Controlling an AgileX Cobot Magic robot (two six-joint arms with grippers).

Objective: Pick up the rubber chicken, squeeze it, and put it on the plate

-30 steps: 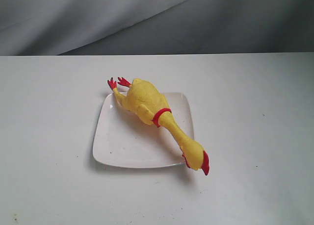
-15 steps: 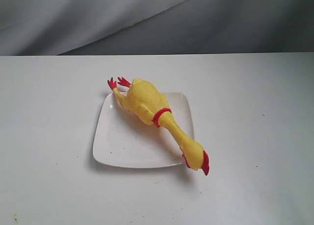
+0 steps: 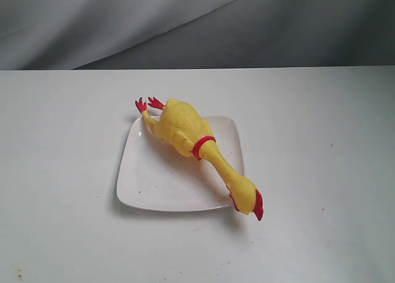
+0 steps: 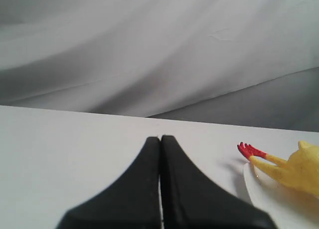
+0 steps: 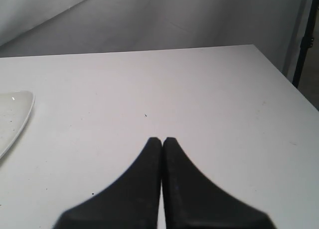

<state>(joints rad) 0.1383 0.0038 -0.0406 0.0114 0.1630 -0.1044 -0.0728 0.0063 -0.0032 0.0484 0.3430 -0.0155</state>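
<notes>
While the rubber chicken lies diagonally across the plate, its feet overhang the far corner and its head overhangs the near rim. White table bare on all sides. Left gripper: fingers pressed together, empty, well short of the feet. Right gripper: same, well away from the plate.

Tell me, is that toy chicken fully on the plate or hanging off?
On it, but overhanging: the rubber chicken lies diagonally across the plate, its head past one corner, its red feet past the opposite edge.
</notes>
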